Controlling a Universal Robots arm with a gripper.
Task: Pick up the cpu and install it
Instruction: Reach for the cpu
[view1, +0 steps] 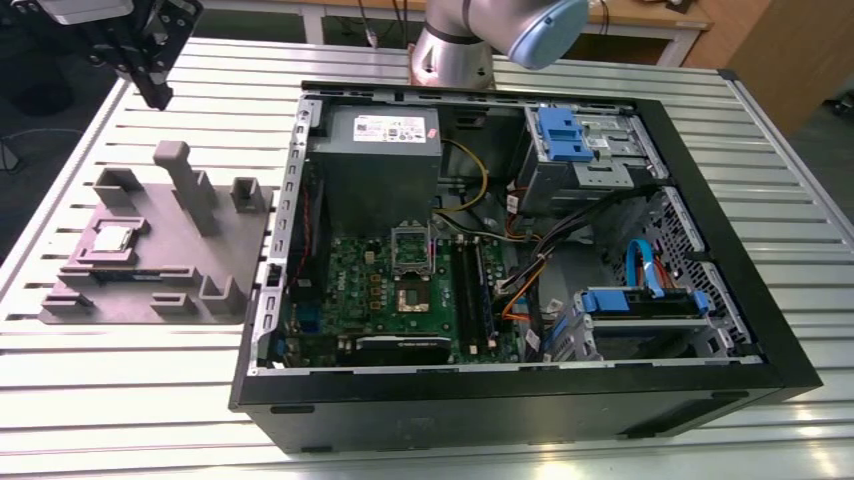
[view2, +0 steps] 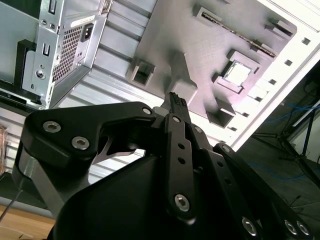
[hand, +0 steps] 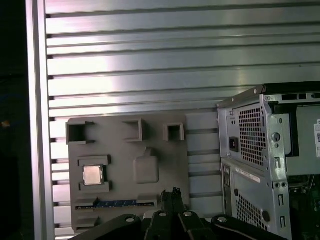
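Exterior view puts the cpu (view1: 111, 238) lying flat, shiny side up, in a square recess of the grey jig (view1: 167, 245), toward that view's left. In the first wrist view I see it seated in the same recess, with a strip of blue just beside it along the jig's edge. The jig lies on the slatted counter (view1: 134, 400), just beside the open case (view1: 534, 400). Inside the case, the socket (view1: 411, 293) on the board (view1: 354, 290) lies uncovered, its bracket (view1: 411, 245) standing upright.

My claw (view1: 158, 95) hangs high above the jig near its tall post, well apart from the cpu and touching nothing. In both wrist views its fingers (view2: 176, 102) are clenched together, tip against tip, with nothing between them.
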